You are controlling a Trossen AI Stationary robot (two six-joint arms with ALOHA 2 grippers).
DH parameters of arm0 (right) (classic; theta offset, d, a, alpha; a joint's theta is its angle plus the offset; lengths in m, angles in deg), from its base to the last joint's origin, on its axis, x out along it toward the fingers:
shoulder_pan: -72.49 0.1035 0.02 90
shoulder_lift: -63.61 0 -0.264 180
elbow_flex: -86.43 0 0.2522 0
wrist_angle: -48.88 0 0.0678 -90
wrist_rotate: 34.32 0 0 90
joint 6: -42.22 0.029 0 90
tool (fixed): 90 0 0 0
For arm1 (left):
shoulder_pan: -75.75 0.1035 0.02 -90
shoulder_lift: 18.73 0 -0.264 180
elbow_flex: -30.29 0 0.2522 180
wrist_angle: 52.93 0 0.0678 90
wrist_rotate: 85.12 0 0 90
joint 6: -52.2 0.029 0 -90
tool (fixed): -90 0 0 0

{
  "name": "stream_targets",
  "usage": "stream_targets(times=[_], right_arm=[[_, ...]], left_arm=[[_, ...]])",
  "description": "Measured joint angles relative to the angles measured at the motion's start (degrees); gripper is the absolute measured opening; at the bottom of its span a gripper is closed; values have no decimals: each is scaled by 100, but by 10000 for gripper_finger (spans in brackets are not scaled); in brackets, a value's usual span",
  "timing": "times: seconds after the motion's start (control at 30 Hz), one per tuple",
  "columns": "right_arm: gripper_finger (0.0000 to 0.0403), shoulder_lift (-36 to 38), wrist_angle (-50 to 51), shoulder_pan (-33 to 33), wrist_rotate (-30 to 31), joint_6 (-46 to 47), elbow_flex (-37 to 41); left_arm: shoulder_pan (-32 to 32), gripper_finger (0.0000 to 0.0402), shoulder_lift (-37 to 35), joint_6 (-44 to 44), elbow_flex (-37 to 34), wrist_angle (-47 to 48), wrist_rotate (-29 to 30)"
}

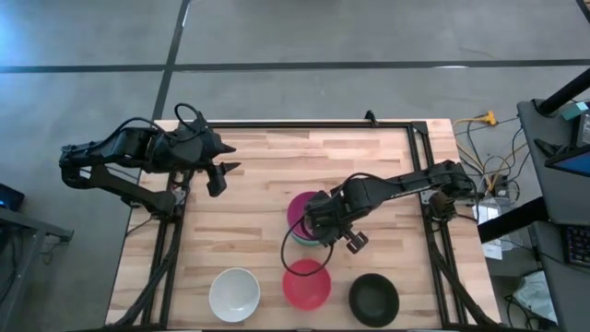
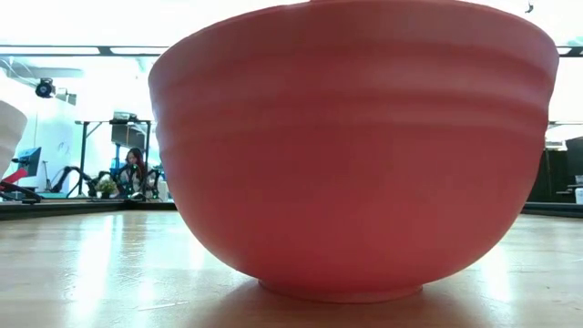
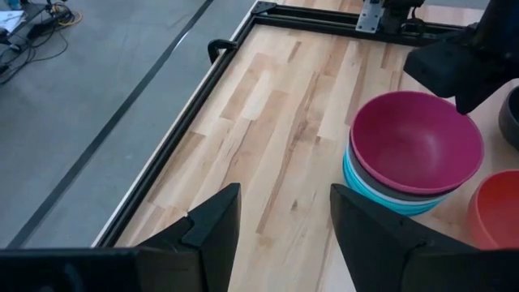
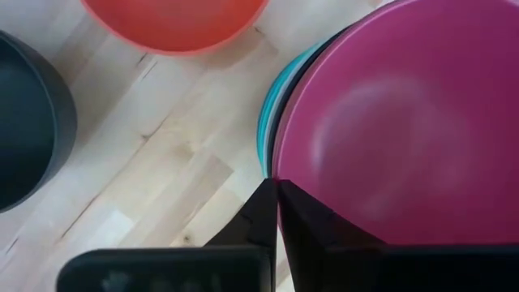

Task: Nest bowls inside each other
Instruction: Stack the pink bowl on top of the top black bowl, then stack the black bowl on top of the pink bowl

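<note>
The right gripper (image 1: 339,231) is shut just above the thin rim of the pink bowl (image 1: 302,210) atop the stack mid-table, and these hard, smooth, light-looking bowls could slip, so the rim seems the best place to hold.

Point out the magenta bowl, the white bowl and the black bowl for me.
magenta bowl (image 3: 412,139), left wrist view, inside of the bowl.
white bowl (image 1: 233,294), high view, inside bottom.
black bowl (image 1: 373,298), high view, inside bottom.
</note>
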Motion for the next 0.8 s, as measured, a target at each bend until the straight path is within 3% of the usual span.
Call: stream_targets(times=[0.43, 0.63, 0.8], right_arm=[[9, 8, 19, 0, 22, 387, -220], [9, 269, 369, 11, 19, 1558, -696], [14, 788, 568, 281, 15, 2996, -333]], left_arm=[[-1, 176, 0, -4, 0, 0, 0], [0, 176, 0, -4, -2, -1, -2], [-2, 176, 0, -22, -13, 0, -2]])
